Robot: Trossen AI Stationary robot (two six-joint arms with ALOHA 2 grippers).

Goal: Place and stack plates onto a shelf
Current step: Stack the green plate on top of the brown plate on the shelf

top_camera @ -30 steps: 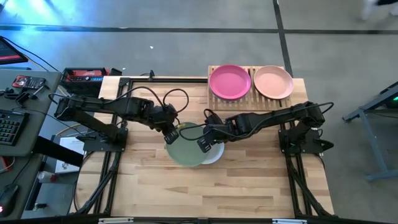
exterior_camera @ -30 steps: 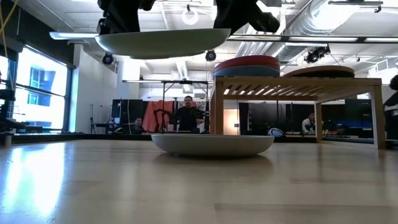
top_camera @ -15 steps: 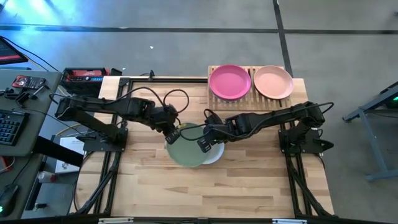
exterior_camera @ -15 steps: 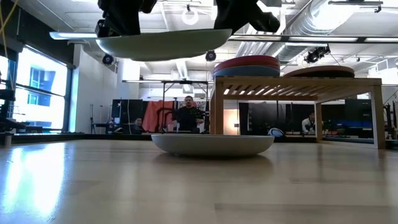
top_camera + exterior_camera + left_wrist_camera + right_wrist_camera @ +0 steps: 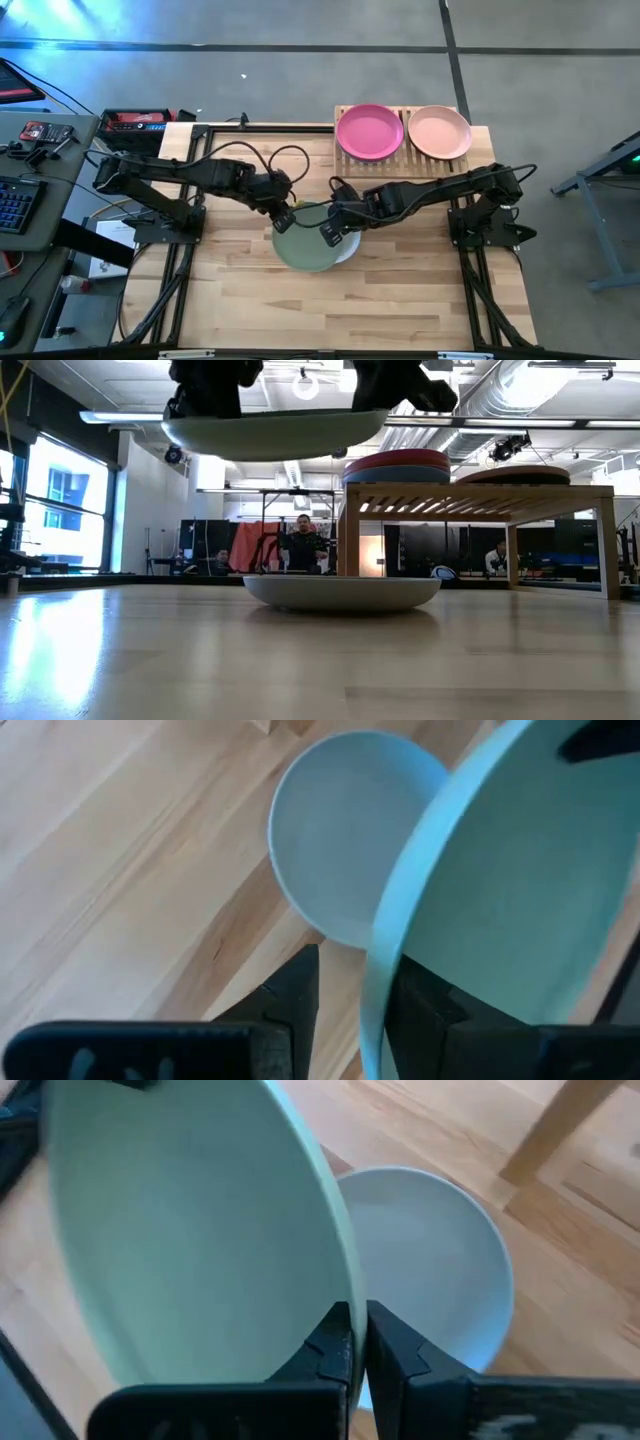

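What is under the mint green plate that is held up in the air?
An off-white plate rests on the table, below the mint plate. From above, the mint plate covers most of it.

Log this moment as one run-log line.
mint green plate: airborne | right gripper: shut on rim | left gripper: open around rim | off-white plate: on table

Four plates are showing from above: a magenta plate [image 5: 369, 131] and a peach-pink plate [image 5: 440, 132] at upper right, a mint green plate [image 5: 305, 248] and an off-white plate [image 5: 349, 249] at centre. One shelf [image 5: 404, 157]. Two arms.
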